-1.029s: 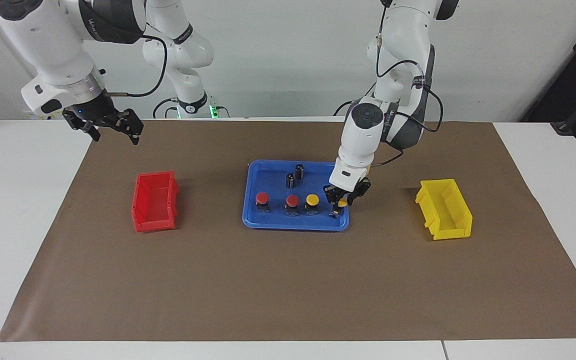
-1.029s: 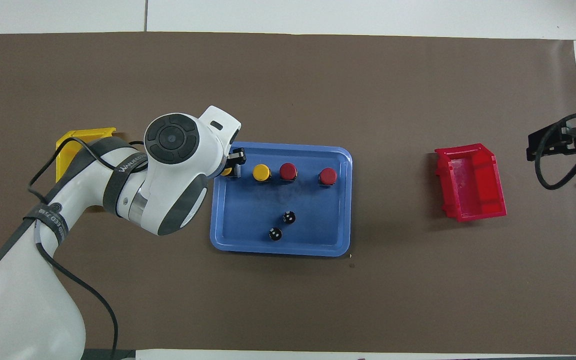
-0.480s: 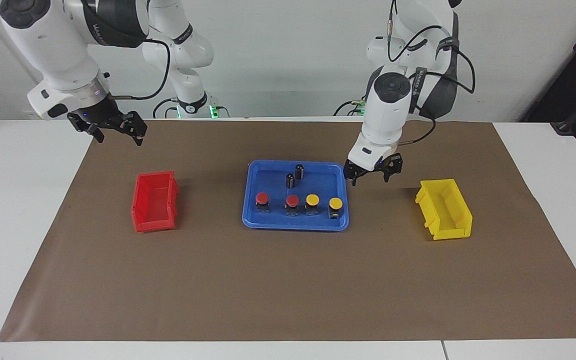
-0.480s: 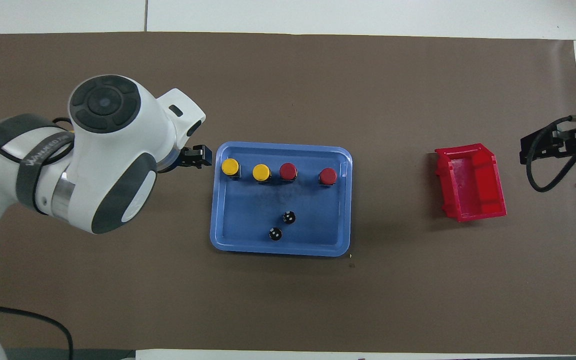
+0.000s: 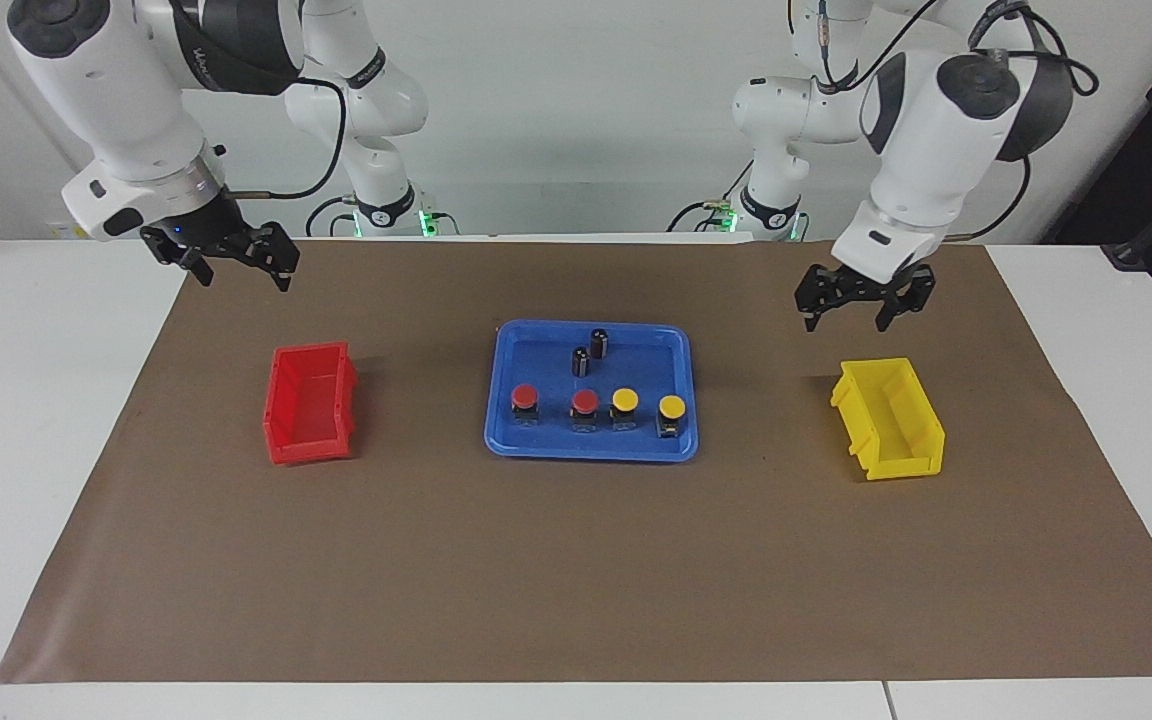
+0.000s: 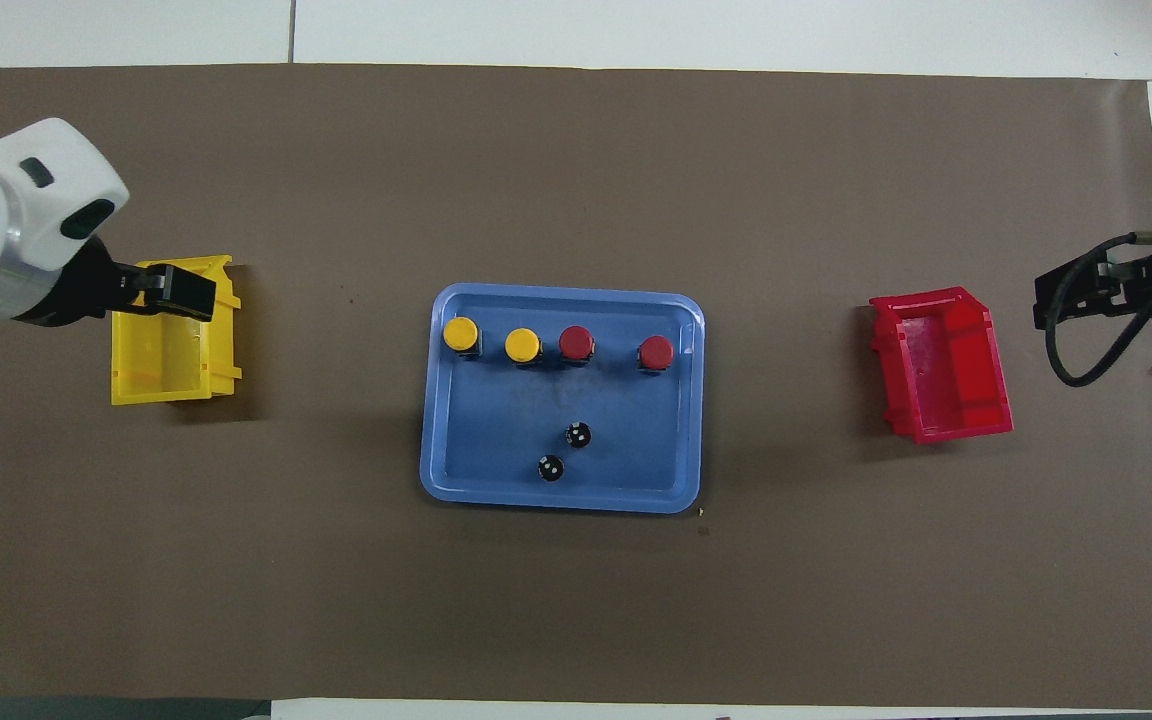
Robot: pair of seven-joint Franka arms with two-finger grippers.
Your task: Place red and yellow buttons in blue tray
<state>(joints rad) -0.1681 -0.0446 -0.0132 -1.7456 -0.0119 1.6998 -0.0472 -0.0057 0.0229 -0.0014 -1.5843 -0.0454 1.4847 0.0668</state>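
Observation:
The blue tray lies mid-table. Four buttons stand in it in a row along the edge farther from the robots: two red and two yellow. My left gripper is open and empty, up in the air over the yellow bin's edge. My right gripper is open and empty, waiting over the mat's edge by the red bin.
Two small dark cylinders stand in the tray nearer the robots. An empty yellow bin sits toward the left arm's end, an empty red bin toward the right arm's end.
My left gripper let go of the yellow button at the tray's end, rose and swung away to over the yellow bin. The right gripper barely shifted.

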